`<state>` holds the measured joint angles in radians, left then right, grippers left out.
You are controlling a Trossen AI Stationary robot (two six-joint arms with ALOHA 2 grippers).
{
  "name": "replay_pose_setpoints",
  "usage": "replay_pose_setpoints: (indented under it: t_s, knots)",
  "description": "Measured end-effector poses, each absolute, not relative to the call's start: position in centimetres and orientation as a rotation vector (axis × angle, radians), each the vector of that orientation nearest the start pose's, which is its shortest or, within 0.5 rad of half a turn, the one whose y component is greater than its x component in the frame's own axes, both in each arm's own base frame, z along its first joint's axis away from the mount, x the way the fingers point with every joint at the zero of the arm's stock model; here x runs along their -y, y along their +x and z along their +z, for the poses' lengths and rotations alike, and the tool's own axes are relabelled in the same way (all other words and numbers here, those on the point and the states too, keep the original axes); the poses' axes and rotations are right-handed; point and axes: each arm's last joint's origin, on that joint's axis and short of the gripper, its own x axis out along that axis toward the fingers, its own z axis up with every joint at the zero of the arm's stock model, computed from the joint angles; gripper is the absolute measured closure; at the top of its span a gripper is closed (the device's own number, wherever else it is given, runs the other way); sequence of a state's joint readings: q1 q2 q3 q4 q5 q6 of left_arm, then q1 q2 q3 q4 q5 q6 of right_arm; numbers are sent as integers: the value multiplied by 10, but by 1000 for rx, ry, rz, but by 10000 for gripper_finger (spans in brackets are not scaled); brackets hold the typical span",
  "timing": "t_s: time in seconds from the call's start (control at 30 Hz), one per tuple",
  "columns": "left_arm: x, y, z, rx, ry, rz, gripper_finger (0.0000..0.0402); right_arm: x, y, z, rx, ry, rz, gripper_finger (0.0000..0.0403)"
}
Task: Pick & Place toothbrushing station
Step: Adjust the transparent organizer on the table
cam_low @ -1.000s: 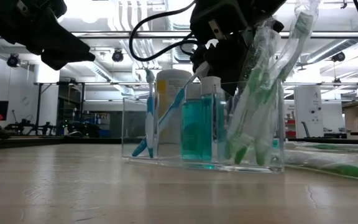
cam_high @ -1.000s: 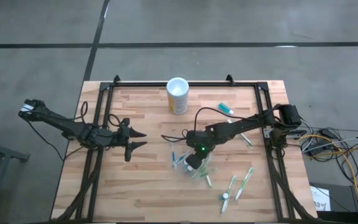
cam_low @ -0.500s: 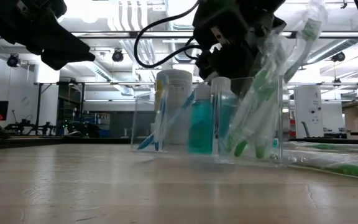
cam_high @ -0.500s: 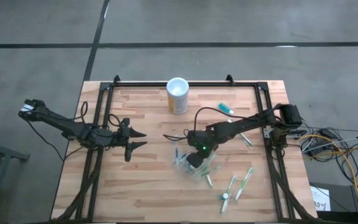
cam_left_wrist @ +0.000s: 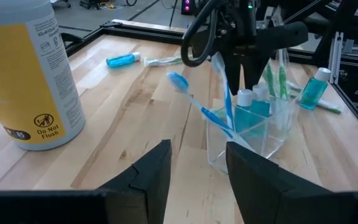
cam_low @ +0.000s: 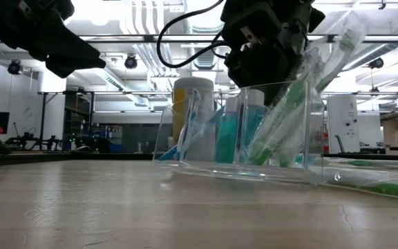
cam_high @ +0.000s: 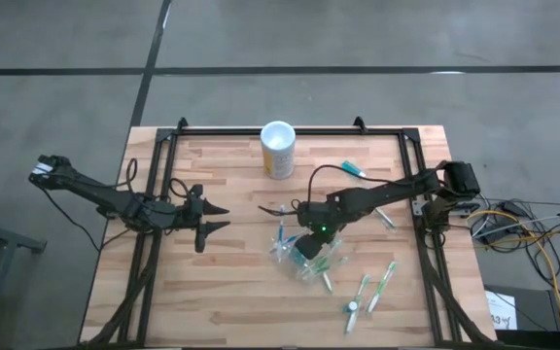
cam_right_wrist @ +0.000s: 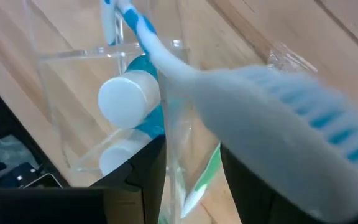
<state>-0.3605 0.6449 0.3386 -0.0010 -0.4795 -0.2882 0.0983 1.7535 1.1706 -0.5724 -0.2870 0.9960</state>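
- Nearest the front edge of the bench (cam_high: 212, 292), on its right side, loose green toothbrushes (cam_high: 385, 284) are seen lying flat on the wood.
- Just behind them, right of centre, the toothbrushing station (cam_high: 306, 258) is found: a clear plastic holder, tilted, with one end lifted off the wood in the low view (cam_low: 254, 131).
- Inside the station, teal bottles with white caps (cam_left_wrist: 253, 109), blue toothbrushes (cam_left_wrist: 194, 99) and green toothbrushes (cam_low: 282, 121) are held, all leaning with it.
- Directly above the station the right tool (cam_high: 311, 243) is poised, pointing down from an arm stretched low across the bench from the right edge, bent at the elbow.
- A clear wall of the station is clamped between the right tool's two dark fingers (cam_right_wrist: 142, 180), as shown in the right wrist view; the jaws are closed on that wall.
- Level with it on the left side of the bench, the left tool (cam_high: 209, 220) is held well apart from the station, its arm reaching in from the left edge and lying nearly horizontal.
- Its fingers (cam_left_wrist: 151, 177) are spread with nothing between them.
- Farther back, near the rear rail at centre, a white wipes canister with a yellow label (cam_high: 278, 149) is seen standing upright.
- Right of the canister, a small teal bottle (cam_high: 352, 169) is seen lying on its side.
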Motion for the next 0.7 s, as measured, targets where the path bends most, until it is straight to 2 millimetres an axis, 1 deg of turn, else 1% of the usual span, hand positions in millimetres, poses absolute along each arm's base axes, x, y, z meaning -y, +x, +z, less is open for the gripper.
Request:
replay_pose_setpoints:
  t_s: [0.43, 0.7]
  knots:
    - [40, 145, 217, -261, -160, 157, 243, -49, 346, 194, -1193, 986, -226, 255]
    - [40, 145, 217, -262, -160, 157, 243, -45, 336, 211, -1126, 925, -318, 255]
